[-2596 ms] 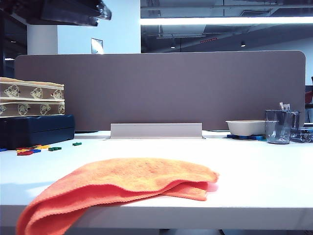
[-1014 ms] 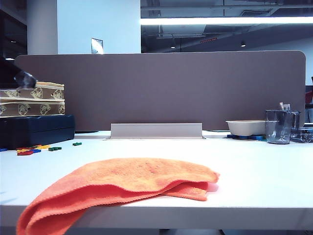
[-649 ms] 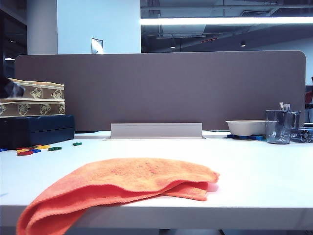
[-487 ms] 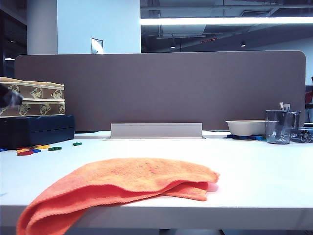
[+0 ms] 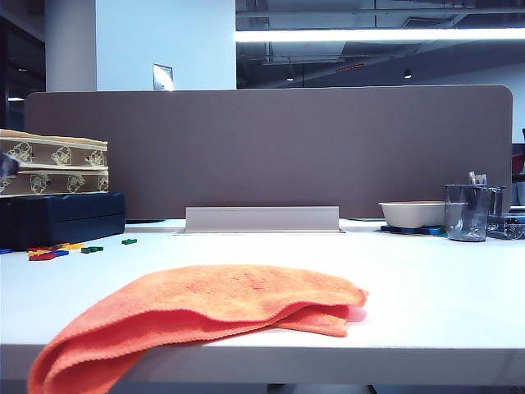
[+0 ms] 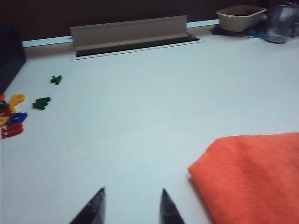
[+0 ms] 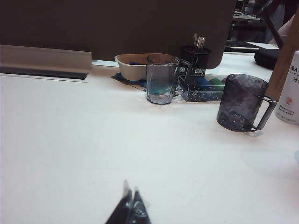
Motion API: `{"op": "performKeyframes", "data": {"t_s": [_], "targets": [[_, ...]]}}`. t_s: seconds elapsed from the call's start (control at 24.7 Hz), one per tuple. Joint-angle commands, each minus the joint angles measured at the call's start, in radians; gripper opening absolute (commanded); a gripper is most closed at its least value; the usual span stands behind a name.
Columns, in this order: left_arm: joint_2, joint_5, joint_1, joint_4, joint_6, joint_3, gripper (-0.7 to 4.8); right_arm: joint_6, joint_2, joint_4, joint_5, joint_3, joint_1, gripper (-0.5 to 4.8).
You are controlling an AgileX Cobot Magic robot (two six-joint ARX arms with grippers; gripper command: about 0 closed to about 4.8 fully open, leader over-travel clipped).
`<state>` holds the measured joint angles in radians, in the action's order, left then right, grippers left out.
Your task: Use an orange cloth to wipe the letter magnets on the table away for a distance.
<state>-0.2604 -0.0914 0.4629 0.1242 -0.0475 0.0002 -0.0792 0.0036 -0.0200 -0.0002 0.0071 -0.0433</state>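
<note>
Orange cloth (image 5: 205,308): one, untouched; left tool (image 6: 131,207) parted, empty; right tool (image 7: 130,206) closed, empty.

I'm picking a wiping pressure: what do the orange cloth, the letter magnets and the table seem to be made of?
The orange cloth: soft terry or microfibre, going by its fuzzy nap and stitched edge. The letter magnets: probably hard plastic, flat with solid bright colours. The table: smooth white top, perhaps laminate; matte, with a faint sheen.

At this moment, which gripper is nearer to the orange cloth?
Left. The left gripper hovers part open well above the table, to the left of the orange cloth. The right gripper, shut, is in the air well short of the cups, cloth not in view.
</note>
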Motion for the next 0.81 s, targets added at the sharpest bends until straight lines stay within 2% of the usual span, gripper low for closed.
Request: {"op": "performKeyframes", "data": {"t_s": [0.04,0.16,0.37,0.57,0.81], "targets": [[0.000,-0.002,-0.044,0.030,0.003,0.004,1.37,0.001,-0.004,0.013,0.001,-0.008,0.000,-0.05],[0.000,-0.003,-0.125,0.049,0.003,0.004,0.46,0.001,-0.004,0.013,0.001,-0.008,0.000,-0.05],[0.001,-0.029,-0.177,0.058,0.009,0.004,-0.06,0.001,-0.004,0.013,0.001,-0.008,0.000,-0.05],[0.001,-0.048,-0.201,0.058,0.063,0.004,-0.06,0.001,-0.004,0.013,0.001,-0.008,0.000,-0.05],[0.001,-0.047,-0.252,0.084,0.063,0.004,-0.06,0.001,-0.004,0.013,0.001,-0.008,0.000,-0.05]]}}
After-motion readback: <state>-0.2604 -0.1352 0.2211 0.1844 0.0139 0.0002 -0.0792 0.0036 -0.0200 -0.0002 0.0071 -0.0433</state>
